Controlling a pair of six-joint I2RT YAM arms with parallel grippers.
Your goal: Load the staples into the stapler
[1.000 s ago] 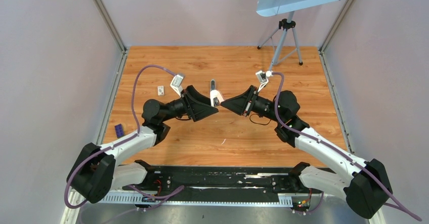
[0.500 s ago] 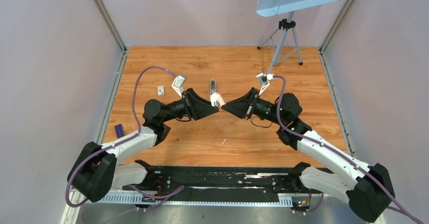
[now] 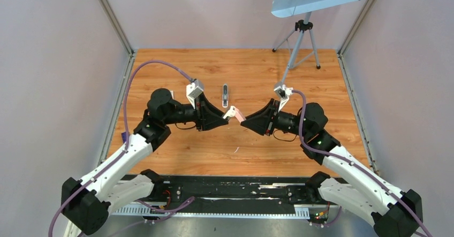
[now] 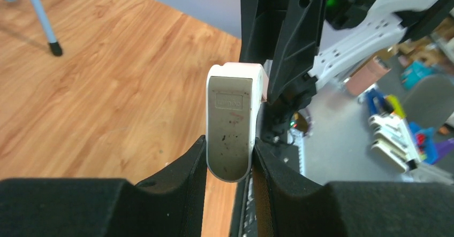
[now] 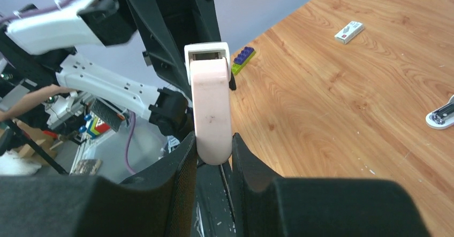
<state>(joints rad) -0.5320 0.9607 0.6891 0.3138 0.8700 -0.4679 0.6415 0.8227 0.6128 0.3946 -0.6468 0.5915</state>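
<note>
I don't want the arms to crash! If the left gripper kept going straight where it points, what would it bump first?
Probably the right gripper, pointing back at it. Only the pink-and-grey piece both grippers hold lies between.

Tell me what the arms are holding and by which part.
One small pink-and-grey piece, shared between them: left fingers pinch its grey rounded end, right fingers its pink rounded end.
</note>
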